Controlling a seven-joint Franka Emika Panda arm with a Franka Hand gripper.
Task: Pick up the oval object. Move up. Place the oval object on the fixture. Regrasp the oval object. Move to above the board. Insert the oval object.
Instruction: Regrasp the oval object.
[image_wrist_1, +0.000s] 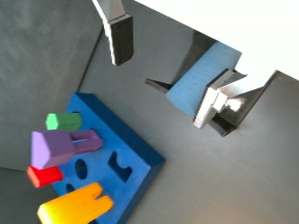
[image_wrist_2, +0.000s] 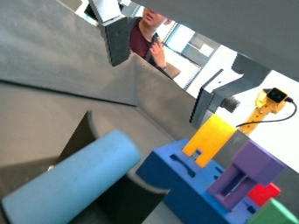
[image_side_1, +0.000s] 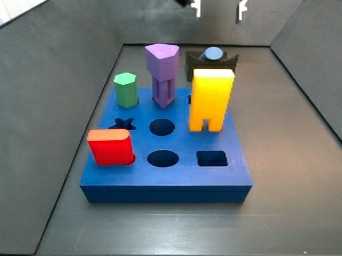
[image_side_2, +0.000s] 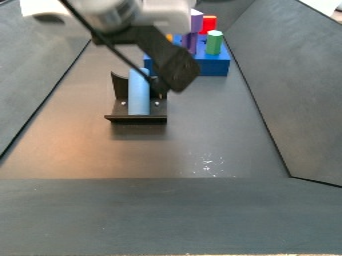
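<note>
my gripper (image_wrist_1: 176, 74) hangs above the dark grey-black l-shaped fixture (image_side_2: 135, 118), its flat silver fingers (image_wrist_1: 121, 39) spread wide with nothing between them. the smooth grey-blue oval peg (image_side_2: 139, 91) lies on that fixture, leaning against its upright back, well apart from the thick bright-blue board with shaped holes (image_side_1: 167, 150).

i judge the regrasp is the step in hand. to do it well i should come down with the jaws straddling the peg's narrow sides, centred along its length, and close only when both pads are level with it, so it stays square for the hole.

in a side view the gripper is cut off at the frame edge, and from behind the board only the peg's top (image_side_1: 213, 53) shows. which hole suits the oval i cannot really tell.
</note>
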